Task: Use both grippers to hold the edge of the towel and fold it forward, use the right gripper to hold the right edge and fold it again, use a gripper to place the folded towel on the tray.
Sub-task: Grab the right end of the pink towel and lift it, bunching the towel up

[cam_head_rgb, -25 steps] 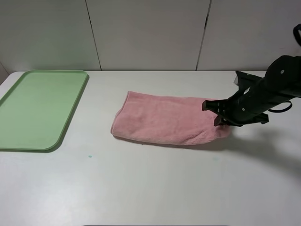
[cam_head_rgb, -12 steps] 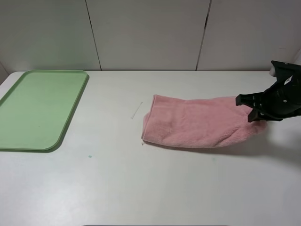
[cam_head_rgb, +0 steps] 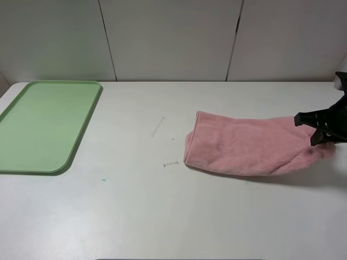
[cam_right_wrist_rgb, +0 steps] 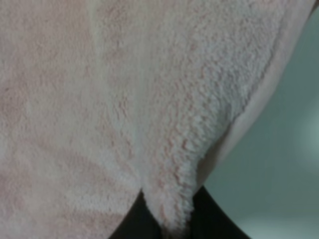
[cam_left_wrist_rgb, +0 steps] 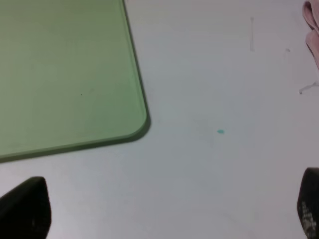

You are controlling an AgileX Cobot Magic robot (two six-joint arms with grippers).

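The left black pincer gripper (cam_left_wrist_rgb: 167,209) hangs with its fingers spread wide over the white table (cam_head_rgb: 162,216), near the closest right corner of the flat light green plastic tray (cam_head_rgb: 43,124). Farther back on the right lies the folded salmon-pink terry towel (cam_head_rgb: 249,146) (well apart from the tray). Its right edge (cam_right_wrist_rgb: 269,94) is pinched tight in the right black gripper (cam_head_rgb: 320,129). The tray sits at the far left.

Fluffy, looped terry cloth on towel (cam_head_rgb: 249,151), centre right, matt pink; hem (cam_right_wrist_rgb: 259,99) smoother, flat-stitched. Smooth light green plastic on tray (cam_head_rgb: 43,124), left of frame, faint sheen. Smooth matt white on table (cam_head_rgb: 162,216), few scuffs. Hard matt black on right gripper (cam_head_rgb: 309,130), right edge, plastic-looking.
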